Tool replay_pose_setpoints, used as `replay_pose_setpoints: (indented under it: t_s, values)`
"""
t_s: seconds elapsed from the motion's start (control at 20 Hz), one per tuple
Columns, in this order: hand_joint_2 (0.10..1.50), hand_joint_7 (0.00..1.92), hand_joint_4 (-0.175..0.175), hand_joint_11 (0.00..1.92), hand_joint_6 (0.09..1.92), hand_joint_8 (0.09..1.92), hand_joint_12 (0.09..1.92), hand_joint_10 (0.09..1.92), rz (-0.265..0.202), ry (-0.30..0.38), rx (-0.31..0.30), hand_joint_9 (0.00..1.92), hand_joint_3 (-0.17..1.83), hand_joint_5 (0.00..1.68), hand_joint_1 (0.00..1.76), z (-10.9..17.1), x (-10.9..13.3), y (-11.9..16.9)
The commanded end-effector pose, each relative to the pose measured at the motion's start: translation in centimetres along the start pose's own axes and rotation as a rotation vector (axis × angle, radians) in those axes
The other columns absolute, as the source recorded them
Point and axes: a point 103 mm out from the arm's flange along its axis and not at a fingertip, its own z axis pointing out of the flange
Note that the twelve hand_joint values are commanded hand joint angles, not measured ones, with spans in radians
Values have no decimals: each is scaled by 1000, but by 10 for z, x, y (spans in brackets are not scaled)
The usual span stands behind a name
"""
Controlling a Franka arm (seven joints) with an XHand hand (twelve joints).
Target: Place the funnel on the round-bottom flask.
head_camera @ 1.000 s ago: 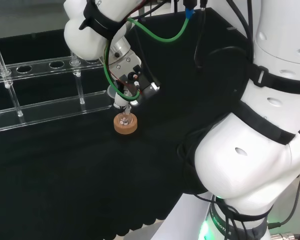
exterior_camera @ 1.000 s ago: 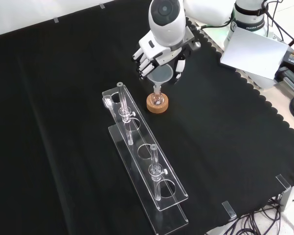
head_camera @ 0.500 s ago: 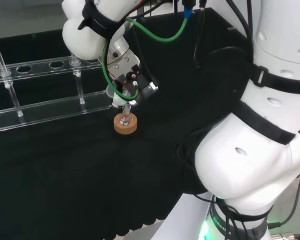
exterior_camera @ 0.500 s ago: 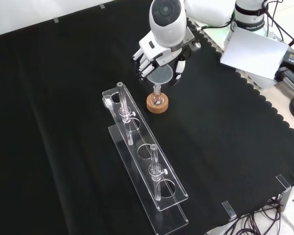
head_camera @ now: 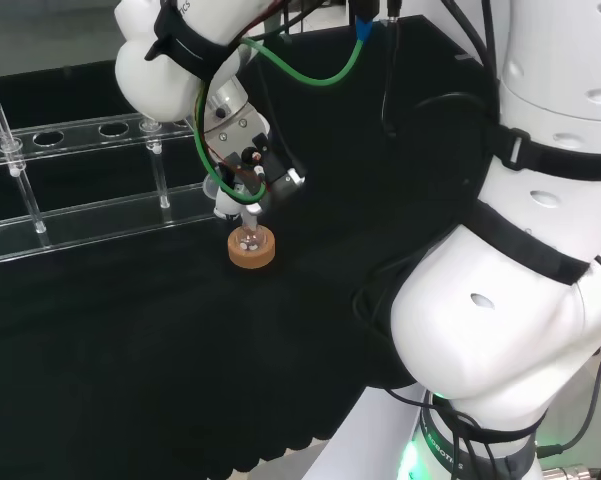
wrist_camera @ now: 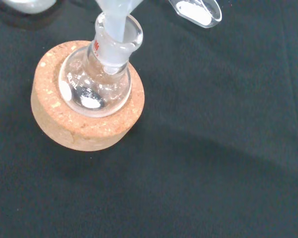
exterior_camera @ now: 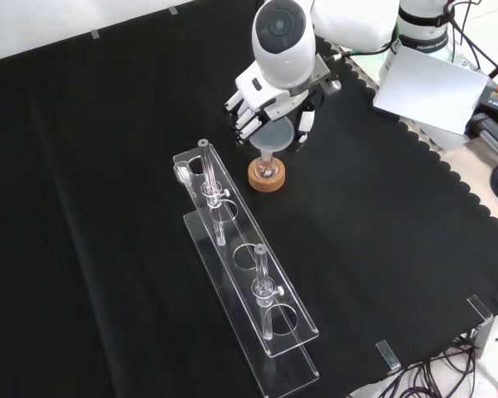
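Head view: robot hand (head_camera: pixel 242 160) is hovering over the cork ring (head_camera: pixel 252 250); fingers hard to make out here. Front view: robot hand (exterior_camera: pixel 269 104) is curling its fingers round the funnel (exterior_camera: pixel 275 138), which is sitting right above the round-bottom flask (exterior_camera: pixel 267 169). Wrist view: funnel (wrist_camera: pixel 115 20) stem is entering the flask (wrist_camera: pixel 96 82) neck. Risk: releasing with the funnel tilted could tip it off or topple the flask from the ring. Funnel cone is cut off here.
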Motion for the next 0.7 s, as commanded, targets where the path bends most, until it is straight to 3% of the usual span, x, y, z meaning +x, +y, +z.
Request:
replay_pose_setpoints:
  t_s: [0.05,0.7]
  values:
    - [716,582,-6,457,758,765,1337,569,7,3,8,902,489,538,734,0,1,1]
    - [715,554,-17,452,745,765,1335,566,18,37,17,873,488,499,728,8,-11,3]
